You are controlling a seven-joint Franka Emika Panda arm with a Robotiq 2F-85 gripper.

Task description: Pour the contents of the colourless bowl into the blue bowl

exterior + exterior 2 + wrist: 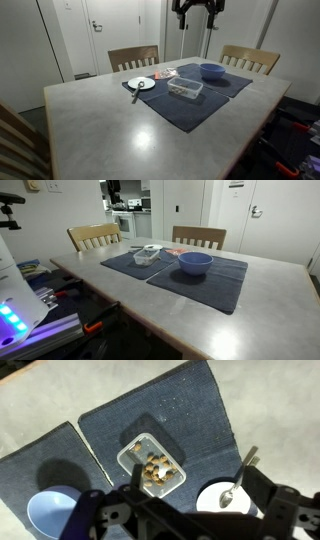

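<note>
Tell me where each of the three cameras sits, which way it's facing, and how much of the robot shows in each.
Exterior view: beyond a table corner, looking across toward two chairs and doors; the open hand hangs at the top edge.
Exterior view: low beside the table, facing the blue bowl up close; the open hand hangs at the top, left of centre.
Wrist view: high overhead, looking down on the colourless bowl; the hand's fingers frame the bottom.
Shared: all three show both bowls on dark mats.
</note>
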